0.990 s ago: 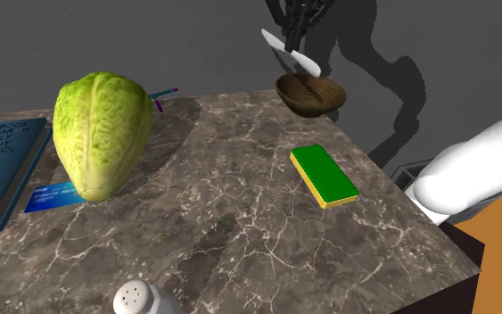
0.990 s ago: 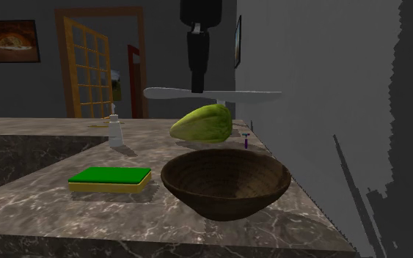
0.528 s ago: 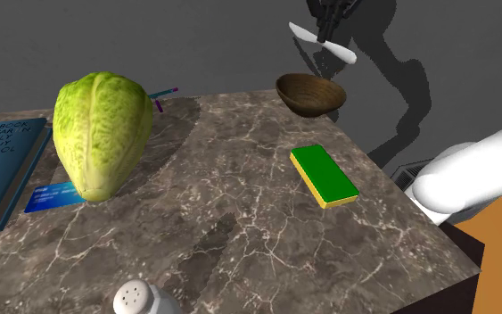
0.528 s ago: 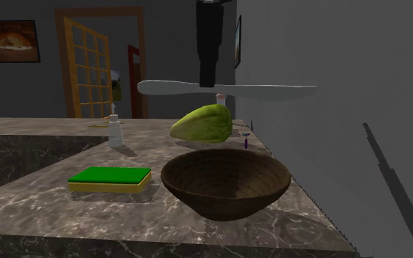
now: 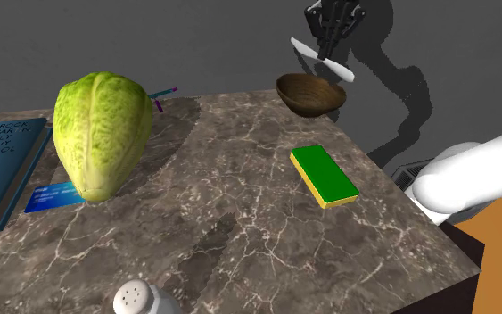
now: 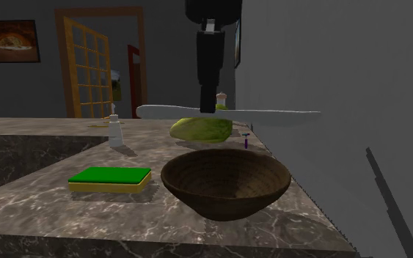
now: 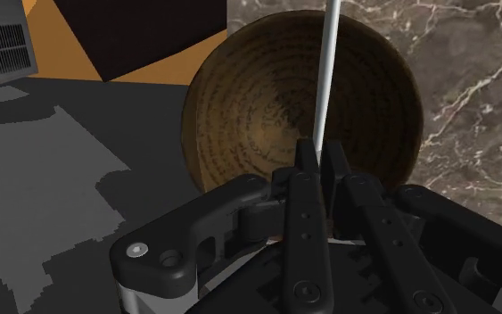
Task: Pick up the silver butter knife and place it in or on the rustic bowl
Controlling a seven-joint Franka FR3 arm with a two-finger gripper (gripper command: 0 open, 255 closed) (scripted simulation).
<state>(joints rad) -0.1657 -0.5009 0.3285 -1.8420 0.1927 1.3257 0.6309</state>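
Hanging level in the air, the pale grey butter knife (image 6: pixel 271 115) has its long axis running from nine to three o'clock in the second exterior view, and from ten to four o'clock in the shoulder view. It is pinched near its middle by the jaws, which come down on it from twelve o'clock and are pressed close on its two flat faces with only the thin metal between them. Straight below, at six o'clock from the jaws, sits the dark brown ribbed bowl (image 6: pixel 227 198), apart from the knife with open air between blade and rim. In the wrist view the knife (image 7: pixel 329 71) runs out from the jaws right across the hollow of the bowl (image 7: pixel 249 125), so the grip point looks to be over the bowl's middle. I judge that what remains is a short straight descent and a release. The knife's three o'clock end seems to reach past the rim in the second exterior view, so it may come to rest across the rim instead of lying inside. The bowl stands near a far corner of the marble worktop (image 5: pixel 231 205), with a green sponge (image 5: pixel 324 175) at six o'clock from it in the shoulder view and a lettuce (image 5: pixel 102 134) well apart at about eight o'clock.
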